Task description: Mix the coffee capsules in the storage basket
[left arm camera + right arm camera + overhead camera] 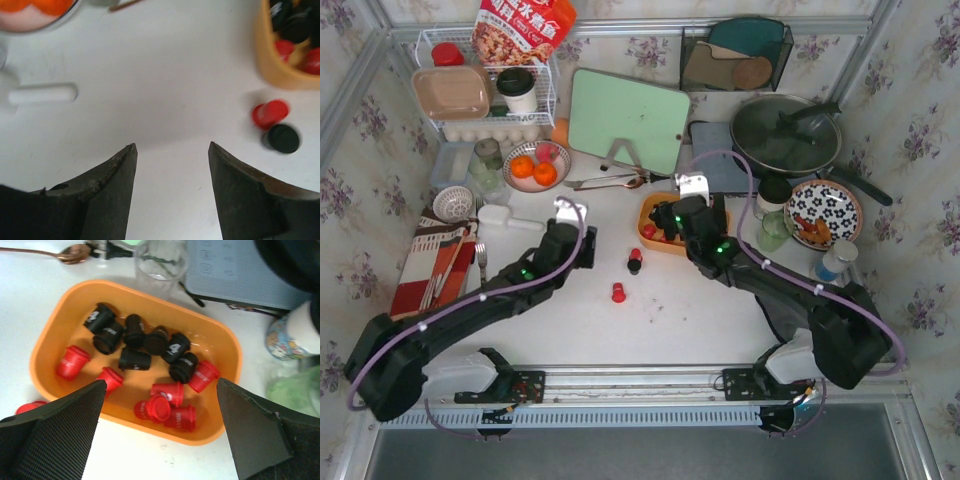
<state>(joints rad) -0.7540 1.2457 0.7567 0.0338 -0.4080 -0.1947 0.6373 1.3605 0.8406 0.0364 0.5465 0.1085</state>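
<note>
The orange storage basket (55, 325) holds several coffee capsules: black ones (135, 359) grouped at the far side, red ones (167, 392) at the near side. My right gripper (161, 382) hangs open and empty just above the basket's near rim. In the top view it (678, 212) covers most of the basket (645, 212). Loose on the table lie a red capsule (270, 113) touching a black one (283, 138), and another red one (618, 293) nearer the arms. My left gripper (171, 145) is open and empty over bare table, left of the loose pair.
A bowl of oranges (533, 168) and a white scoop (505, 217) lie left of my left gripper. A glass (160, 260), a spoon (65, 252) and a grey scale (240, 270) sit just behind the basket. A pan (785, 135) and a patterned plate (823, 212) stand at the right.
</note>
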